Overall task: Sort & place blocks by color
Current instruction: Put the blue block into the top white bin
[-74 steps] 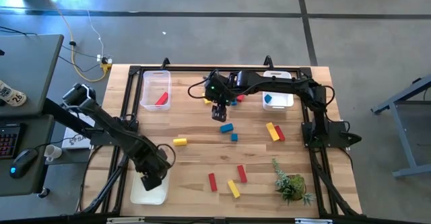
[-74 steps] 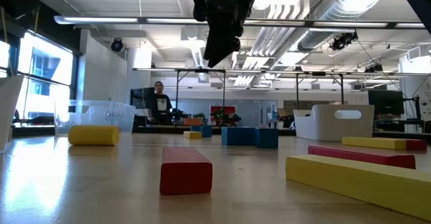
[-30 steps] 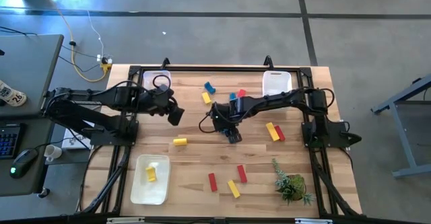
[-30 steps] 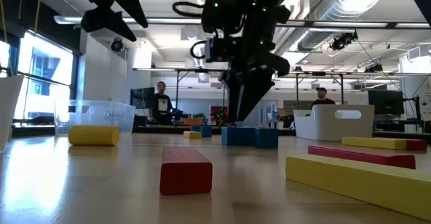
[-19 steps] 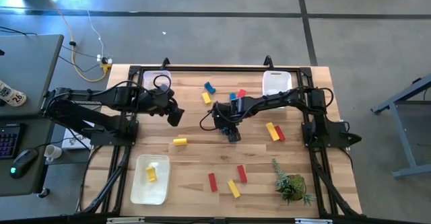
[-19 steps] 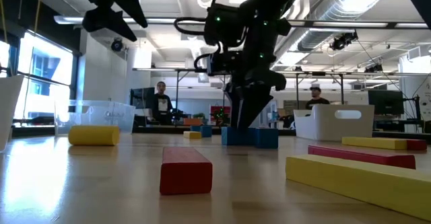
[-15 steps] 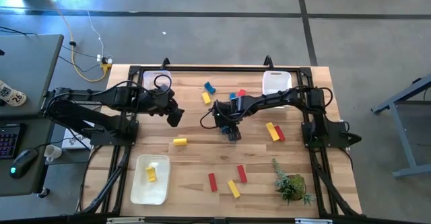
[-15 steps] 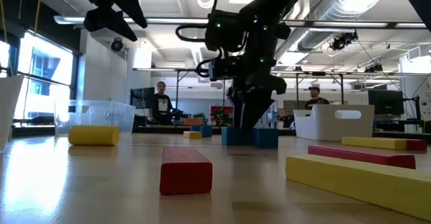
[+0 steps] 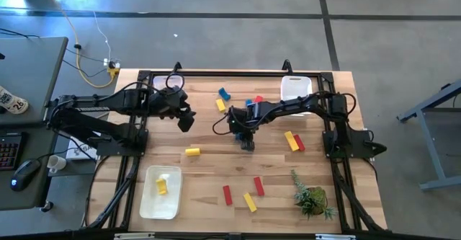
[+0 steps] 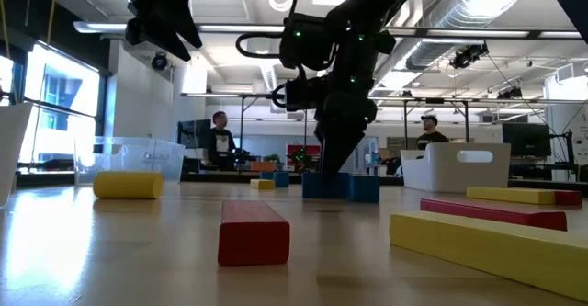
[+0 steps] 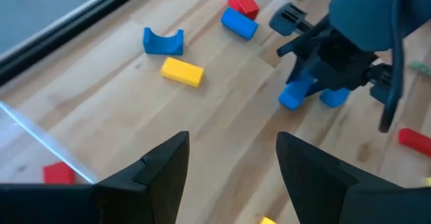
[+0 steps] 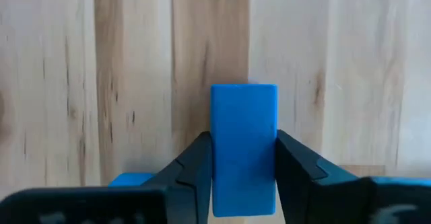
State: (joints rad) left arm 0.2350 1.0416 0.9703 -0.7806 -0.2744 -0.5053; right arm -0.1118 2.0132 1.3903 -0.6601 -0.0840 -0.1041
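The right gripper [image 12: 244, 177] has now squeezed tight on a blue block [image 12: 244, 146] that sits on the counter [image 9: 216, 168] near the middle. A second ago its fingers were still wide. The left gripper [image 9: 186, 121] has moved a long way toward the back, fingers apart, holding nothing.

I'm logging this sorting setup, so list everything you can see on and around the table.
Blue blocks: four, mid-table toward the back; one gripped.
Red blocks: five; four scattered, one in the back-left bin.
Yellow blocks: five; four scattered, one in the front-left bin.
Back-right bin: one, white.
Plant: one, green, front-right.
People: two, in the room behind.
Left arm: jaws open, over the back-left bin.
Right arm: jaws shut on the blue block, mid-table.
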